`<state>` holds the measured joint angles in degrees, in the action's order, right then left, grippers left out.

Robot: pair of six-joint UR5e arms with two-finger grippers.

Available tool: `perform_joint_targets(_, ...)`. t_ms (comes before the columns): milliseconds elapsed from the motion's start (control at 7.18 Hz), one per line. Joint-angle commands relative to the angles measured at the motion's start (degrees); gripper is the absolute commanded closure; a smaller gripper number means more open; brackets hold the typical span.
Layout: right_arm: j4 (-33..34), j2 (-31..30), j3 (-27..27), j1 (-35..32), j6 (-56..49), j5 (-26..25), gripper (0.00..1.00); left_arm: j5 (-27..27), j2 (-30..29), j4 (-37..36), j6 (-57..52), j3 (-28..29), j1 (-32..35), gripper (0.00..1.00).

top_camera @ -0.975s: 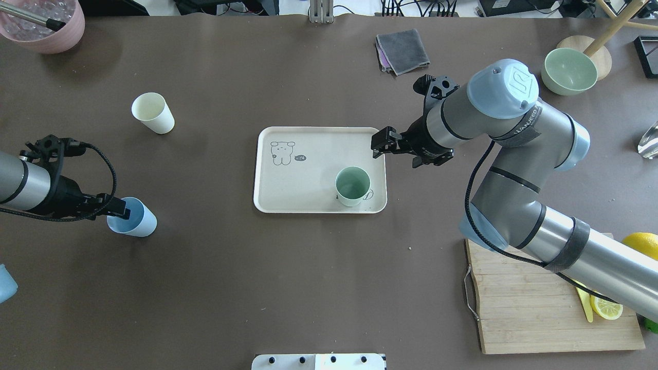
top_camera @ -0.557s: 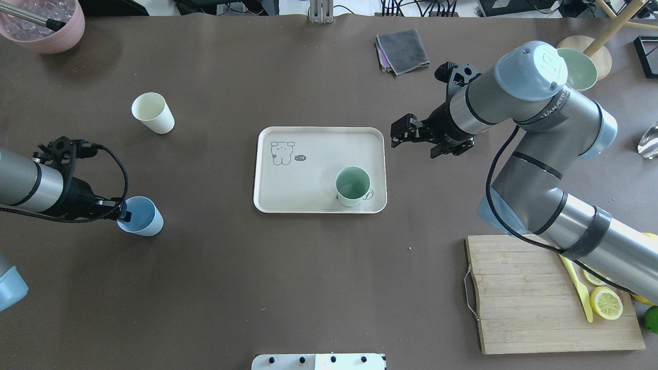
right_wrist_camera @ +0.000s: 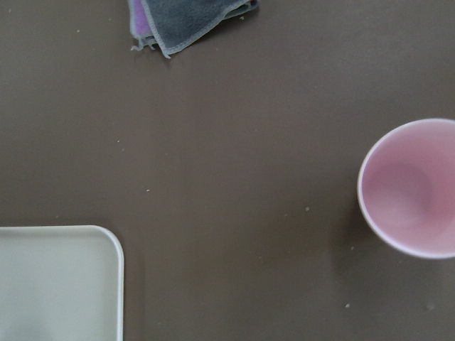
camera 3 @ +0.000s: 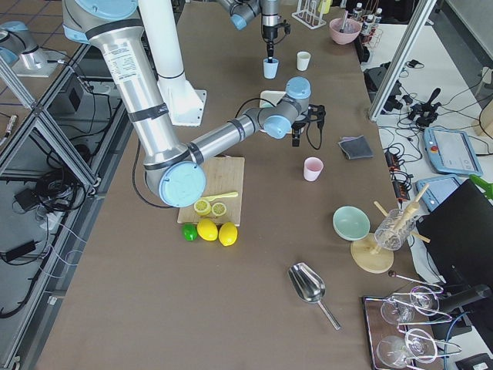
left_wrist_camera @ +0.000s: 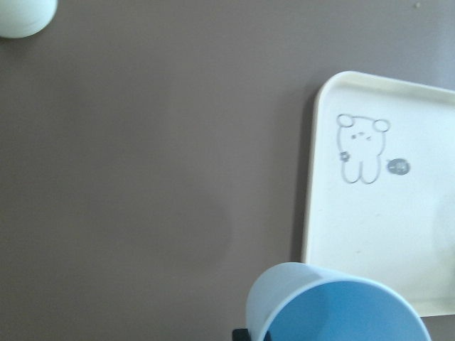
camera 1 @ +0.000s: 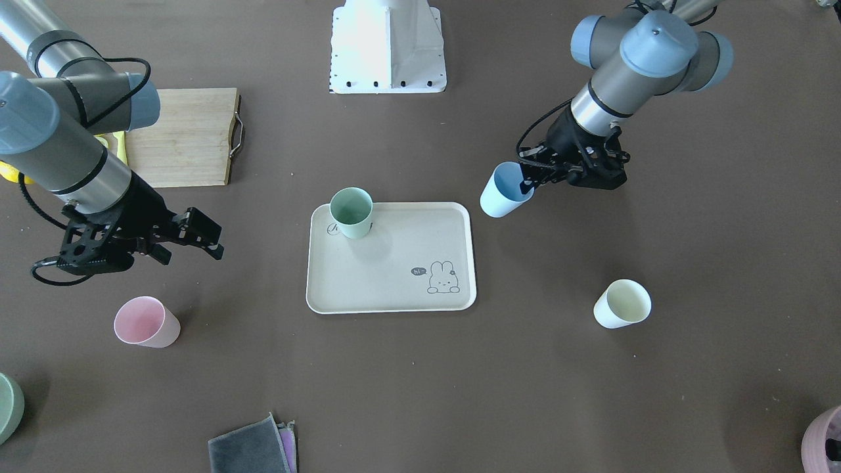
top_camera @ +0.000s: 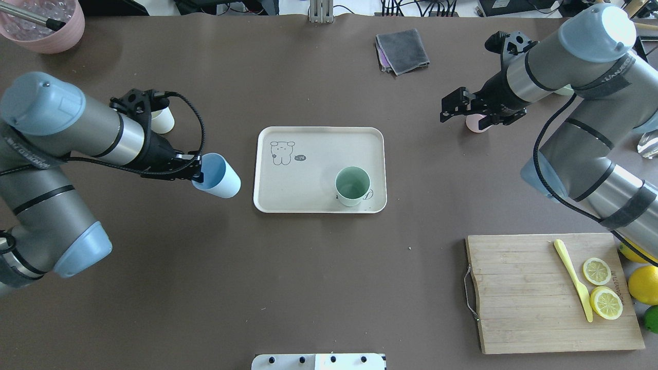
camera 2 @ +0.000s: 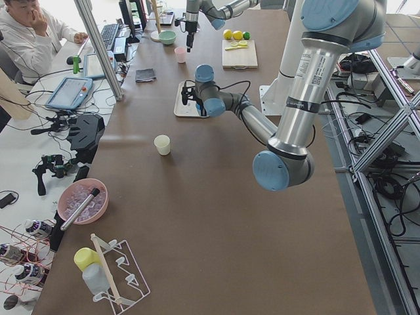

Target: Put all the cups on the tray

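Brown counter [top_camera: 308, 288] sat by desks [camera 2: 98, 62] in a busy room. The left claw [top_camera: 198, 172] held the tipped blue cup [top_camera: 220, 179] just beside the tray [top_camera: 318, 154], where the green cup [top_camera: 352, 186] stood. The right claw [camera 1: 213, 240] was wide, near the pink cup [camera 1: 146, 322]. From overhead, arms half hid the pink and cream cup [camera 1: 622, 303]. The front view showed both whole.

Overhead and front views face each other above the tray [top_camera: 308, 180]. Side views sit far off at either end. Both wrist views look down close, each catching a corner of it.
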<state>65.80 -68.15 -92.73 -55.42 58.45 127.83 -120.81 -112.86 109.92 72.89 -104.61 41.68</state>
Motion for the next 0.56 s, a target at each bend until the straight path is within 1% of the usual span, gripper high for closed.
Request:
perform_joint_targets(0,-0.1,0.3,6.0,-5.3,-9.7,1.1,0.0,6.1,-10.8,-4.1,2.9,7.1,-3.6,1.0)
perform_joint_targets(139,-0.1,1.2,9.3,-6.0,-11.6,0.8,0.0,7.5,-13.9,-3.8,3.1,10.9,-4.5,1.0)
perform_joint_targets(418,-0.8,2.6,13.9,-5.8,-11.5,0.3,0.0,10.6,-15.5,-3.5,3.0,13.9,-5.9,1.0)
